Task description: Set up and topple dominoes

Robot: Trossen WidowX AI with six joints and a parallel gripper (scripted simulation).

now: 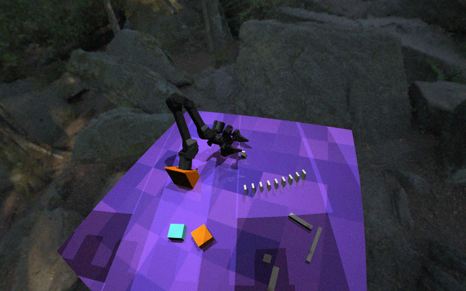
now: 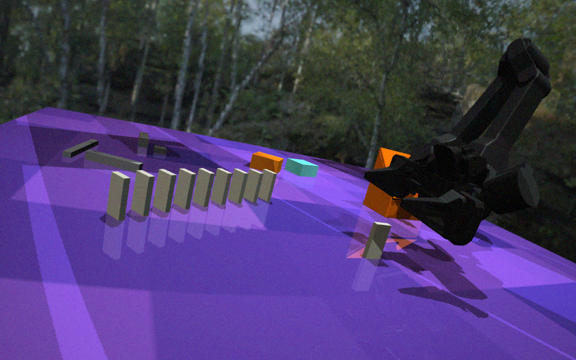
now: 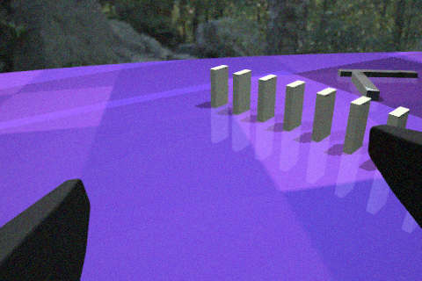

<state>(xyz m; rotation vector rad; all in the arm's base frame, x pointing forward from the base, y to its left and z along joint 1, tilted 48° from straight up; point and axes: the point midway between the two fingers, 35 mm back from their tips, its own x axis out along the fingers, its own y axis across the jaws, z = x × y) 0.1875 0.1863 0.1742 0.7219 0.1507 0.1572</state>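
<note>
Purple covers the big table (image 1: 223, 202) (image 2: 218, 277) (image 3: 176, 211) we see. Our black arm (image 1: 181, 123) (image 2: 505, 107) rises from an orange base (image 1: 195, 180) (image 2: 376, 201). Our gripper (image 1: 245, 145) (image 2: 384, 188) (image 3: 232, 165) is open very wide and has hold of nothing. We see nine dominoes (image 1: 276, 183) (image 2: 185, 188) (image 3: 294, 106) standing in a row, well apart from the gripper. Long gray bars (image 1: 313, 245) (image 2: 113, 159) (image 3: 384, 74) lie past the row. We spot an orange block (image 1: 202, 235) (image 2: 266, 162) near a smaller teal block (image 1: 176, 231) (image 2: 301, 167). One lone domino (image 1: 243, 154) (image 2: 376, 241) stands up near our gripper, away from the row.
</note>
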